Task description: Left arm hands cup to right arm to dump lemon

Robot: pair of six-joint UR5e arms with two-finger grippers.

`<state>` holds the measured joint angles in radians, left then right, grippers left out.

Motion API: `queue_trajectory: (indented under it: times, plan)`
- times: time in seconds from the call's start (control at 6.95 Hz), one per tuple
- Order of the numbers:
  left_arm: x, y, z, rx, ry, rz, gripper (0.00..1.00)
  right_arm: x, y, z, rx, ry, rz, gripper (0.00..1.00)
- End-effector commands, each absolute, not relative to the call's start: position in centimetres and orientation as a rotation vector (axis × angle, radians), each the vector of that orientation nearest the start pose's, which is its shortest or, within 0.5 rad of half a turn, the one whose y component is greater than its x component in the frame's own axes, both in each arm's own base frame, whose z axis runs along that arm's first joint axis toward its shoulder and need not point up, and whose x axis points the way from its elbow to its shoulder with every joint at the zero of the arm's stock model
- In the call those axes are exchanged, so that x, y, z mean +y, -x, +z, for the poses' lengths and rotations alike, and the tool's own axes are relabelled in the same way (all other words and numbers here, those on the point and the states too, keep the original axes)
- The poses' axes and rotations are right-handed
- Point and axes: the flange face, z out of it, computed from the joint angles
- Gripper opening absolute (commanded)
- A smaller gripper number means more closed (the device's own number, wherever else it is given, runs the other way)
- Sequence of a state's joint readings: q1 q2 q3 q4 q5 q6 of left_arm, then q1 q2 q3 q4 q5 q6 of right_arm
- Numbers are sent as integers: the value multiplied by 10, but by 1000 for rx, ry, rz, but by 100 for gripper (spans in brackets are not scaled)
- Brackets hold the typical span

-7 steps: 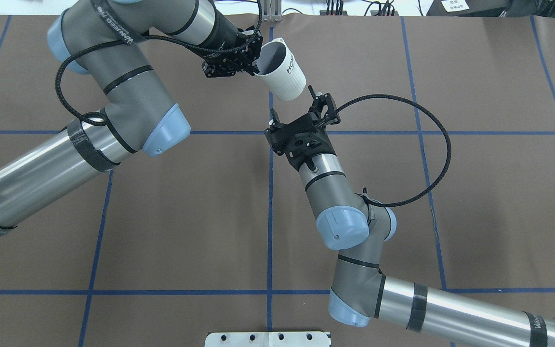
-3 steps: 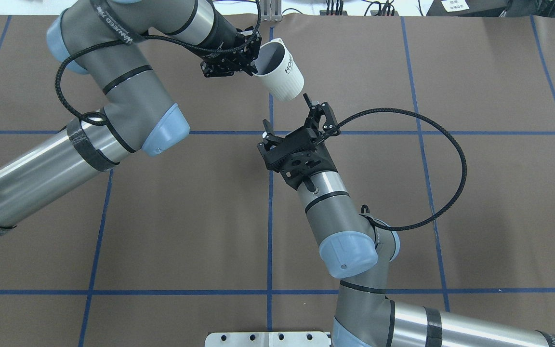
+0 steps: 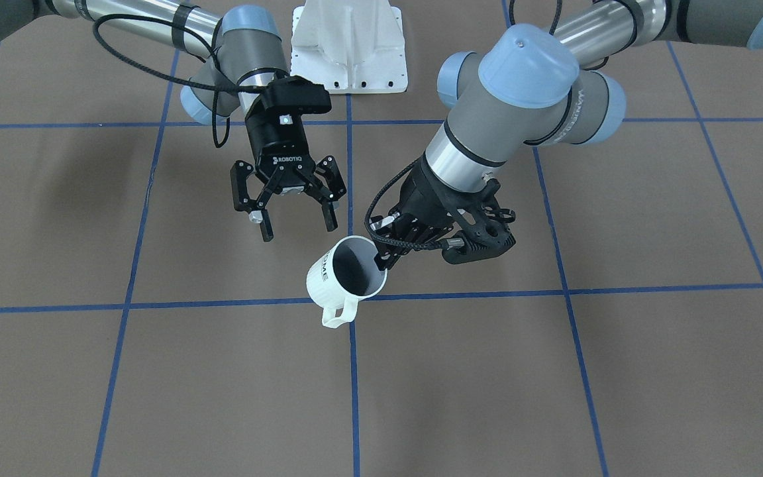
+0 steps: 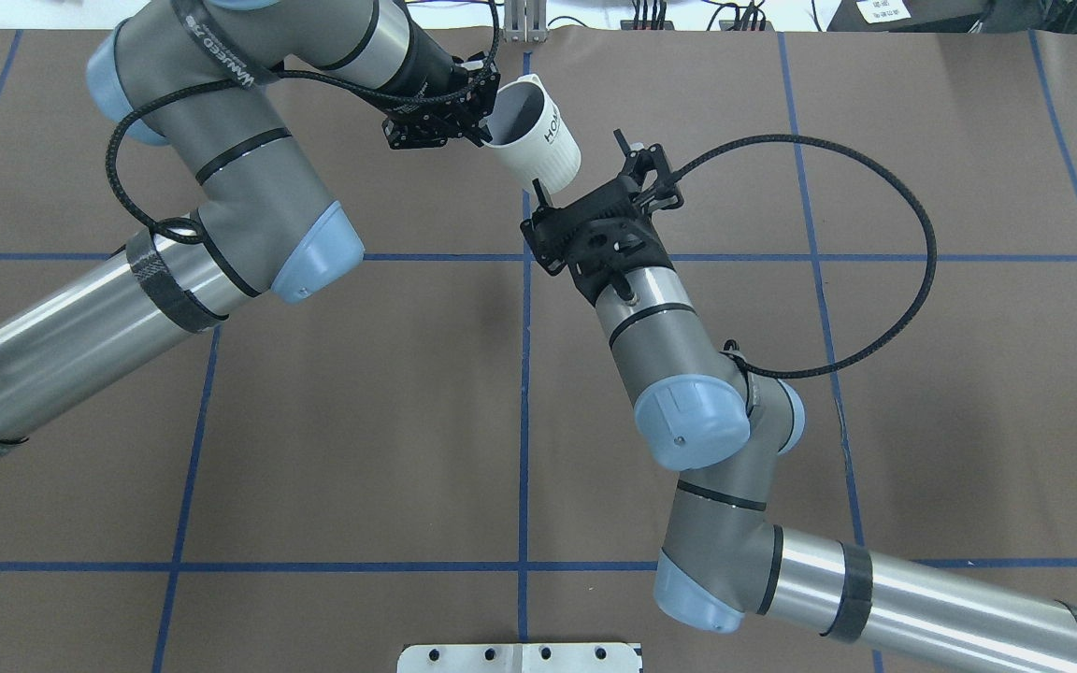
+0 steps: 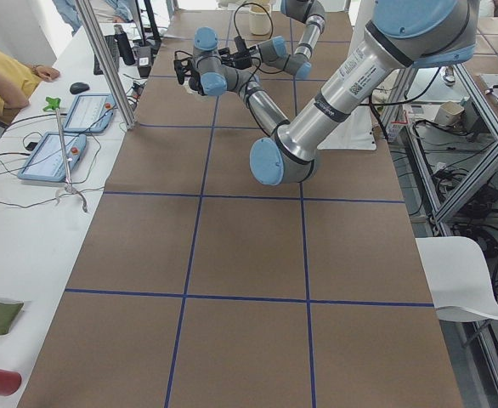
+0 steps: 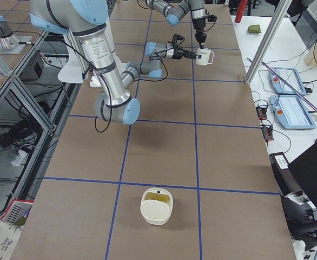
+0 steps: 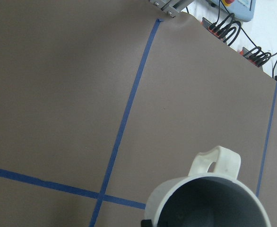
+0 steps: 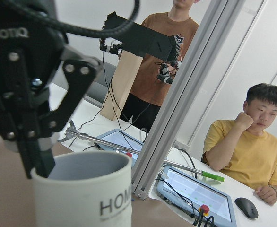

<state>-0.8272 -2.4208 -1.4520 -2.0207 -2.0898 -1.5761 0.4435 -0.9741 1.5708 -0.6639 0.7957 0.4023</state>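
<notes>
The white cup (image 4: 538, 138) with "HOME" on its side hangs tilted over the far middle of the table, grey inside, handle away from the robot. It also shows in the front view (image 3: 345, 275), the left wrist view (image 7: 209, 203) and the right wrist view (image 8: 86, 189). My left gripper (image 4: 481, 129) is shut on its rim (image 3: 381, 255). My right gripper (image 3: 297, 228), marked ROBOTIQ, is open, just short of the cup's base (image 4: 583, 168). One of its fingers (image 8: 34, 142) stands close beside the cup. No lemon shows inside the cup.
A white mounting plate (image 4: 520, 657) sits at the robot's edge. A white container (image 6: 157, 206) with something yellowish inside stands near the table's right end. Control tablets (image 6: 291, 111) and an aluminium post (image 6: 266, 38) line the operators' side, where people sit.
My right gripper rose up to the cup's base, still open. The left gripper shifted the cup slightly farther and left.
</notes>
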Motion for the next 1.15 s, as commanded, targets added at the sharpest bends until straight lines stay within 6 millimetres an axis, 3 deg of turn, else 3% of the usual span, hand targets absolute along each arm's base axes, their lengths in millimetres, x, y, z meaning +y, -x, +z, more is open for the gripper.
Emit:
queue_trajectory:
  times: [0.0,0.29,0.43,0.72,1.01]
  plan:
    - [-596,-431,133,1230,-40,-429,0,-511,458,203,-618,-1288,-5,99]
    - [-609,-419,140,1213,-76,-433,0,-517,443,200,-618,-1253,-20,99]
    - [-612,-414,165,1180,-99,-400,0,-525,438,198,-593,-1199,2,99]
    - [-617,-400,184,1158,-107,-403,0,-554,401,192,-678,-987,-1,100]
    - [-614,-383,213,1132,-128,-382,0,-573,387,195,-620,-810,-47,100]
